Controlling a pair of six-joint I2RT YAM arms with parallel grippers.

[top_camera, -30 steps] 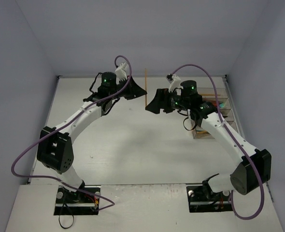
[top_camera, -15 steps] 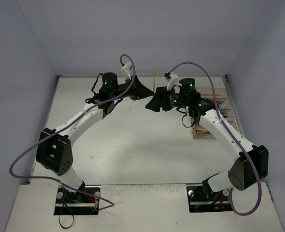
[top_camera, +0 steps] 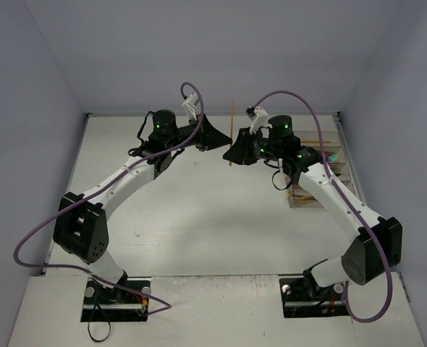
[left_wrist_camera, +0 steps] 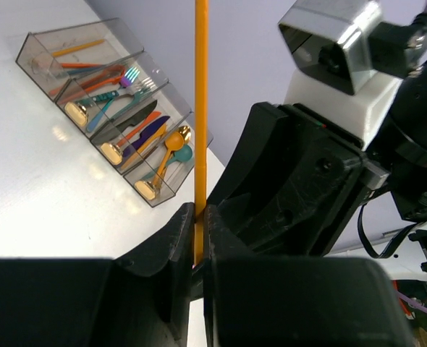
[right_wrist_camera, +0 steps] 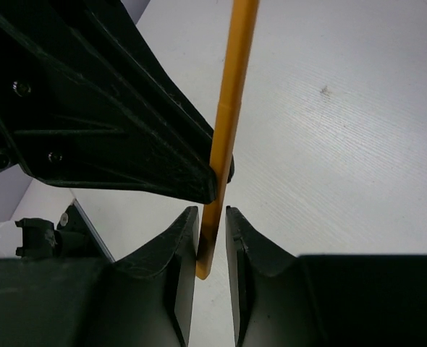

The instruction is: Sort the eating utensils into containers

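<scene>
Left gripper jaws clamping slim, smooth orange chopstick; right gripper jaws flanking its end, grip unclear.

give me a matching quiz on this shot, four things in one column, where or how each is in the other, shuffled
Things:
1. slim orange chopstick
2. gold metal spoon
3. left pincer
4. right pincer

Places or states:
a. lying in the end compartment of the clear plastic bins, next to a teal spoon
b. clamped shut on the stick, partway along it
c. fingers either side of the stick's tip
d. held in the air between the two arms

Pairs: 1-d, 2-a, 3-b, 4-c
</scene>
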